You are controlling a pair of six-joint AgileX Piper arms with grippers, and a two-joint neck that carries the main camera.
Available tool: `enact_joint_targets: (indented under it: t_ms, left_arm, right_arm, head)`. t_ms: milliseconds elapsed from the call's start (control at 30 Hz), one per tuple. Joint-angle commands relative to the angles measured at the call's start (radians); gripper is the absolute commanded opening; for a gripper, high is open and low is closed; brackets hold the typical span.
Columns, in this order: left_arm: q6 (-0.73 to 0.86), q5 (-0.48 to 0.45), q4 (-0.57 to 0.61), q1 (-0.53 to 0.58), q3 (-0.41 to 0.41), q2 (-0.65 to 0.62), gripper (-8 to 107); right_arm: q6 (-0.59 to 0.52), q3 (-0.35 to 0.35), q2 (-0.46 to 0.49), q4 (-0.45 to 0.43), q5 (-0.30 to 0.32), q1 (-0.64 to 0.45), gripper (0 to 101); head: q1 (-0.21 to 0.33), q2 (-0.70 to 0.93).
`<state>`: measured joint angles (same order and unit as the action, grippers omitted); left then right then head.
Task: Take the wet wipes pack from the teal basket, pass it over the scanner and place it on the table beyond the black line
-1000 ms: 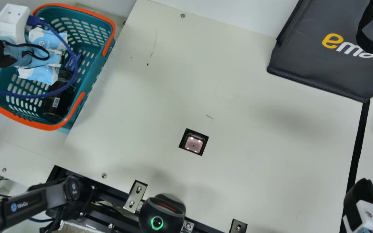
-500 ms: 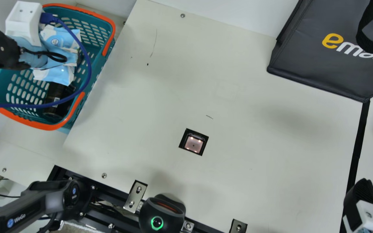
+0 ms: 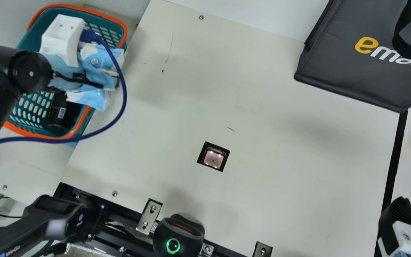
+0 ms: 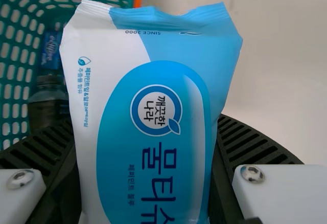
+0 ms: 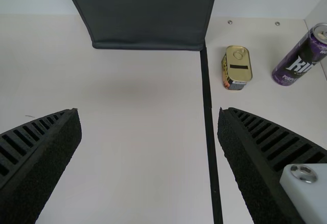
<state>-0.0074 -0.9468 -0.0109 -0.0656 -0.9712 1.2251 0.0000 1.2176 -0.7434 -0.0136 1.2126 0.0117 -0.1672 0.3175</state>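
Shifted rightward in the main view, the left gripper (image 3: 62,39) and wet wipes pack (image 3: 100,59) hover at the teal basket (image 3: 123,32); the right gripper (image 3: 400,221) is by the black line (image 3: 393,166). Left wrist view: fingers (image 4: 255,142) clasp the pack. Right wrist view: fingers (image 5: 43,150) spread apart.

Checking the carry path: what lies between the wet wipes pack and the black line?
In the main view, a loop of blue cable near the pack, then cream table with small dark marks and the lit scanner window.
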Motion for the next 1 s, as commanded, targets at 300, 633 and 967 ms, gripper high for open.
enact_joint_targets:
  t_ms: [300,633,967]
  left_arm:
    - [0.057,-0.033,0.056,0.223,0.073,-0.082,-8]
    - [0.074,-0.021,0.081,0.41,0.125,-0.106,-8]
    - [0.099,0.046,0.117,0.594,0.148,-0.06,-8]
  right_arm:
    - [0.0,0.0,0.0,0.0,0.0,0.0,95]
    - [0.0,0.0,0.0,0.0,-0.001,0.0,95]
    - [0.0,0.0,0.0,0.0,-0.001,0.0,95]
  head:
    - [0.029,0.004]
    - [0.029,0.004]
    - [0.029,0.004]
